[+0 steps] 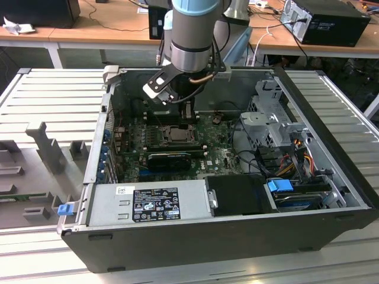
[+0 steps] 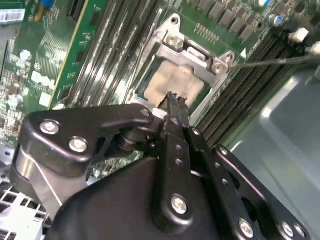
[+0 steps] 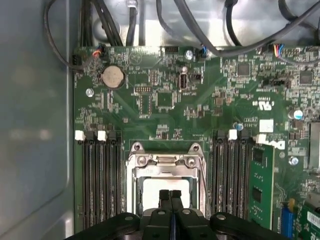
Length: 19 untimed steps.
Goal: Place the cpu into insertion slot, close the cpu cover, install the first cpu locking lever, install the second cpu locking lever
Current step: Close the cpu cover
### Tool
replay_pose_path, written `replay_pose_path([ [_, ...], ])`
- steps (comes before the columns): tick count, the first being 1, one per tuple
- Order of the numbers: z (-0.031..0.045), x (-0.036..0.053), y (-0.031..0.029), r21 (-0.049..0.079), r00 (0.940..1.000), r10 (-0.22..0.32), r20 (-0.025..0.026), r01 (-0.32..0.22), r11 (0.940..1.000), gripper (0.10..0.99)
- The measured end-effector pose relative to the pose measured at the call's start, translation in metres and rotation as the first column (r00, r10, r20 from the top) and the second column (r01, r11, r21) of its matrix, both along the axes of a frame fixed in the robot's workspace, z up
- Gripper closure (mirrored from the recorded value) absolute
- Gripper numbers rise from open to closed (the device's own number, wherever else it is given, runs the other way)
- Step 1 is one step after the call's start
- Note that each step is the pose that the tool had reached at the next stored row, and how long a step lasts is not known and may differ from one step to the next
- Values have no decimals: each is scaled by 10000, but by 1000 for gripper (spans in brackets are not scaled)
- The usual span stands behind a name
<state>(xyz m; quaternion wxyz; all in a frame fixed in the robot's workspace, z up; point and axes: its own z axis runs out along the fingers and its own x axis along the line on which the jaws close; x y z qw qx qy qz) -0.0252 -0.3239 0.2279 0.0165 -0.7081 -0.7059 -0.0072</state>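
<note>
The cpu point(image 2: 176, 82) point(image 3: 150, 187) lies flat in the insertion slot point(image 1: 176, 134), its pale tan face showing through the window of the cpu cover point(image 2: 196, 54) point(image 3: 165, 161). The grey metal cover lies down around the chip. My gripper point(image 2: 172, 98) point(image 3: 170, 194) hangs just above the chip's face with its two black fingers pressed together and nothing between them. In the exterior view the gripper point(image 1: 180, 115) stands over the socket inside the open case. A thin wire locking lever point(image 2: 272, 61) sticks out from one corner of the socket, over the memory slots.
Rows of black memory slots point(image 3: 100, 175) point(image 3: 230, 175) flank the socket on both sides. A long black card point(image 1: 172, 158) lies in front of the socket, with the power supply point(image 1: 148, 201) nearer the case front. Cables point(image 3: 200, 30) and the drive cage point(image 1: 272, 118) crowd the exterior view's right.
</note>
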Motion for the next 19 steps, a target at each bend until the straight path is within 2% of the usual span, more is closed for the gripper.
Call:
replay_pose_path([
  [4, -80, -37, -1, 24, 10000, 49, 0, -49, 10000, 980],
  [7, -82, -100, 0, 40, 10000, 77, 1, -77, 10000, 980],
  [14, -90, -177, 0, 38, 10000, 78, -1, -78, 10000, 980],
  [15, -93, -220, 0, 39, 10000, 78, 1, -78, 10000, 980],
  [16, -102, -253, 0, 39, 10000, 78, 1, -78, 10000, 980],
  [19, -147, -262, 0, 39, 10000, 82, 2, -82, 10000, 980],
])
